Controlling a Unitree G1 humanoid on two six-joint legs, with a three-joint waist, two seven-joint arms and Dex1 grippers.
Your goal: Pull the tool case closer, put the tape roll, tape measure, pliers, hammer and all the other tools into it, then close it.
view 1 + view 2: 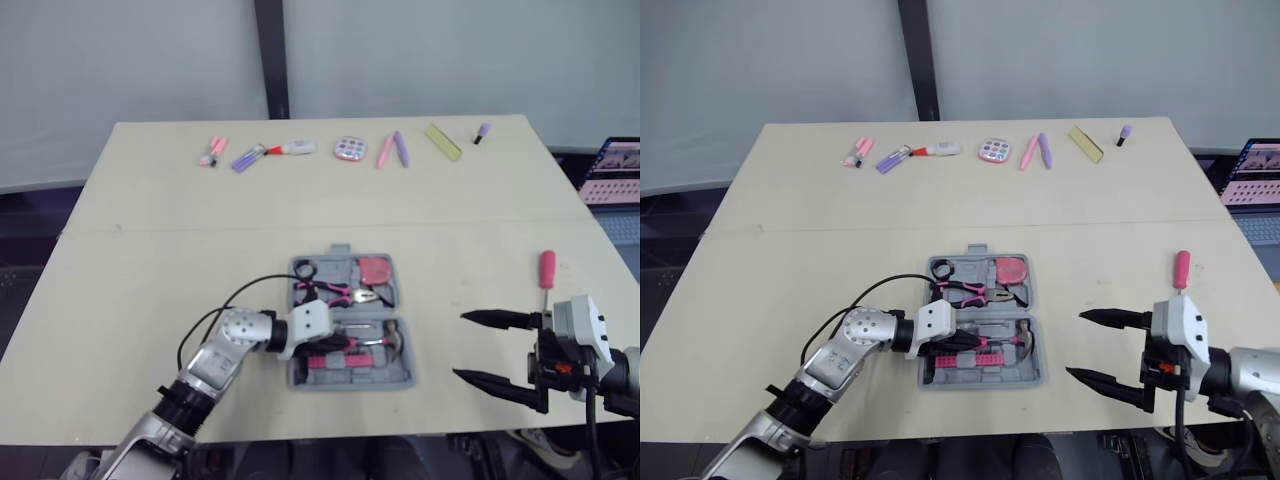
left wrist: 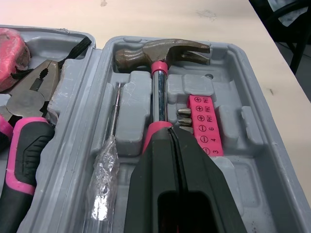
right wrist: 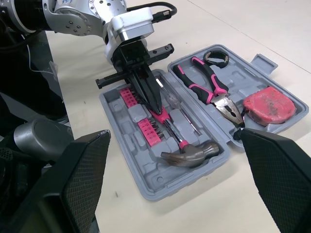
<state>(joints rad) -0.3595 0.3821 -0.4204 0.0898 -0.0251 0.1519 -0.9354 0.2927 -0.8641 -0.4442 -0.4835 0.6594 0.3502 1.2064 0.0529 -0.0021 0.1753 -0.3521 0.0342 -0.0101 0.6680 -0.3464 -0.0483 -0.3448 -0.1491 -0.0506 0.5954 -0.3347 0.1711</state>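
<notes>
On the beige worktop [image 1: 150, 250] the case [image 3: 141, 179] lay open with the hammer [image 2: 160, 51] seated inside, and we feared our left end effector [image 3: 156, 107], fingers together atop its handle, might snag it on lifting, while the right end effector [image 1: 460, 346] gaped apart.

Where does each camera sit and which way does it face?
Left eye view: head, facing forward and down at the table; both arms show, left hand in the tool case, right hand open beside it.
Right eye view: same scene, offset.
Left wrist view: along its shut fingers at the hammer.
Right wrist view: between its open fingers toward the tool case; shares it, hammer, left hand with head views.
</notes>
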